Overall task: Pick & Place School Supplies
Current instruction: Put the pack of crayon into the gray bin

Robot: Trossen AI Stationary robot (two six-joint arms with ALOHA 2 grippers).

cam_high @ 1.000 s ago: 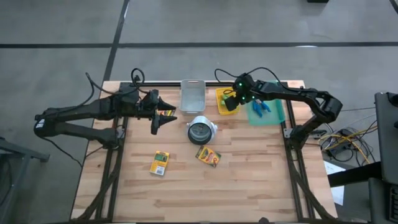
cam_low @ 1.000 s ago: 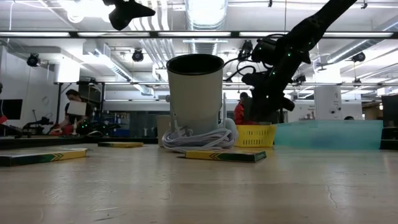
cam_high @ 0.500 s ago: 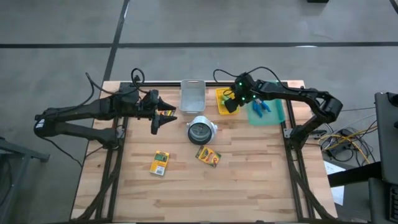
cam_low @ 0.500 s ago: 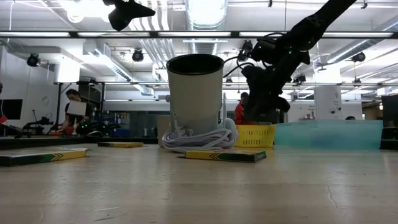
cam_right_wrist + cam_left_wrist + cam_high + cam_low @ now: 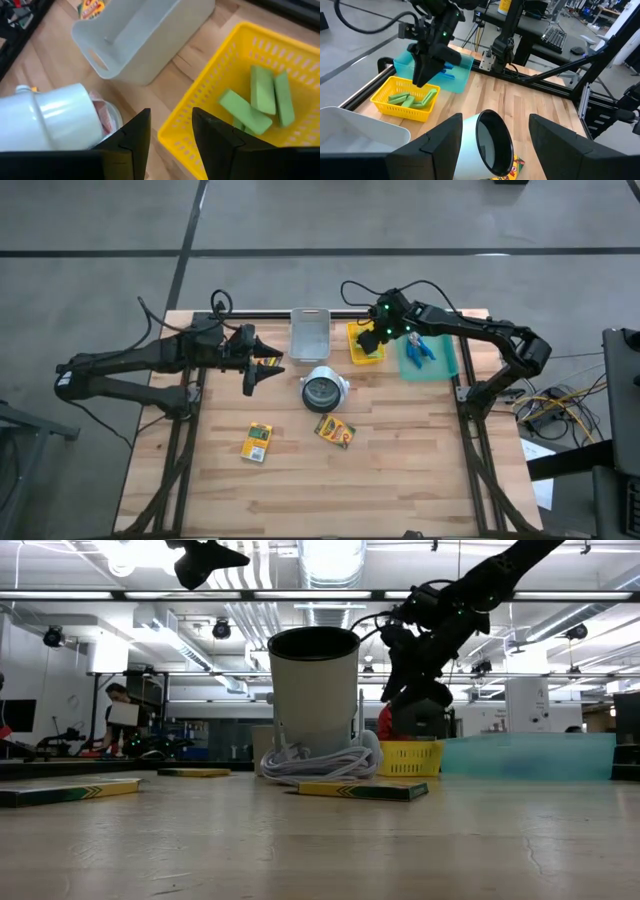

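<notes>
Meanwhile, the left gripper (image 5: pixel 250 376) is waiting at about ten o'clock on the table with its fingers spread and nothing between them, just beside one crayon box (image 5: pixel 266 363), while two more crayon boxes (image 5: pixel 258 442) (image 5: pixel 335 430) are lying around six o'clock below the white cup (image 5: pixel 323 389). Over at one o'clock the right gripper (image 5: pixel 372 346) is hanging above the yellow basket (image 5: pixel 356 330), parted and gripping nothing, with the green sticks (image 5: pixel 255 100) lying inside. Judging by this, a stick drop is finishing; next it needs to reach for a crayon box, the scissors (image 5: pixel 417 350) already sitting in the blue tray (image 5: pixel 445 365).
</notes>
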